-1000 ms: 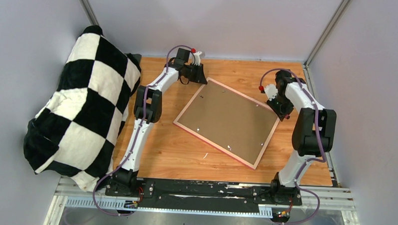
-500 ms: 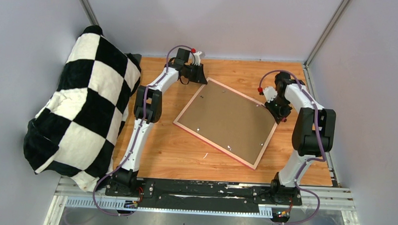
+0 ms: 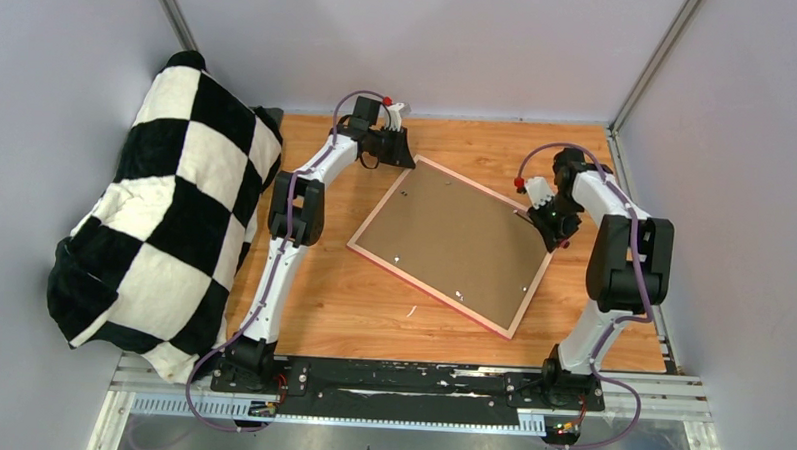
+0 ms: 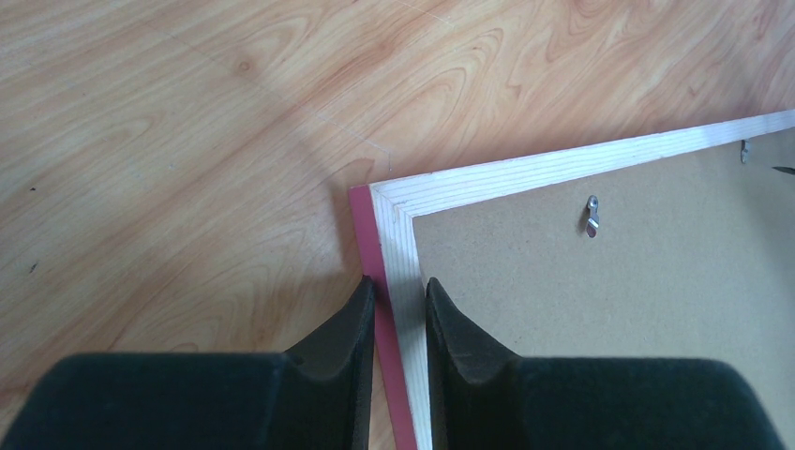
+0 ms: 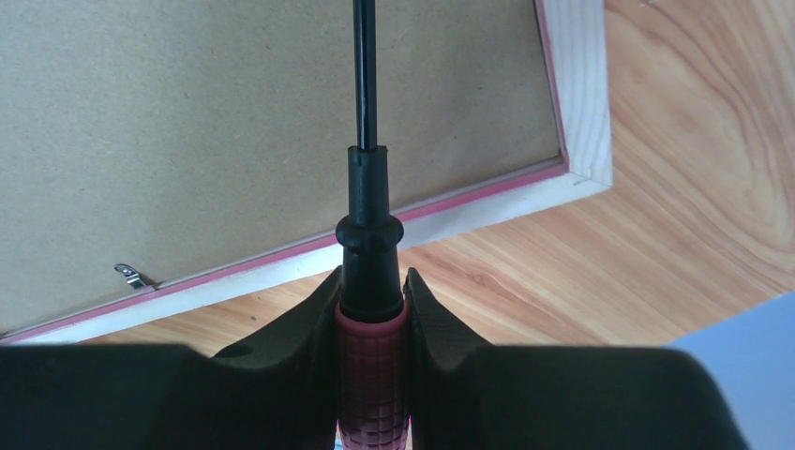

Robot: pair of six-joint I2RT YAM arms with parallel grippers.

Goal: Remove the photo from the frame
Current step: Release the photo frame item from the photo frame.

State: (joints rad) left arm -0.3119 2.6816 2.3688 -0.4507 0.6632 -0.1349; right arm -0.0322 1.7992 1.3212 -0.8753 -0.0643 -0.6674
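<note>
Left gripper [image 4: 398, 287] astride frame [image 4: 562, 165] edge

The frame [image 4: 562, 165] has a bright pink outer edge and a pale, unpainted wood back, set around a plain brown backing board [image 3: 454, 237]. The counter [image 3: 352, 303] is warm orange wood with swirling grain. The screwdriver [image 5: 372, 394] has a red gridded handle and a black shaft. The blanket [image 3: 165, 217] is checked black and white.

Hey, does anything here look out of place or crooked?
The frame lies face down and skewed on the table, backing up. A checkered blanket is heaped over the left edge. Nothing looks spilled or broken.
</note>
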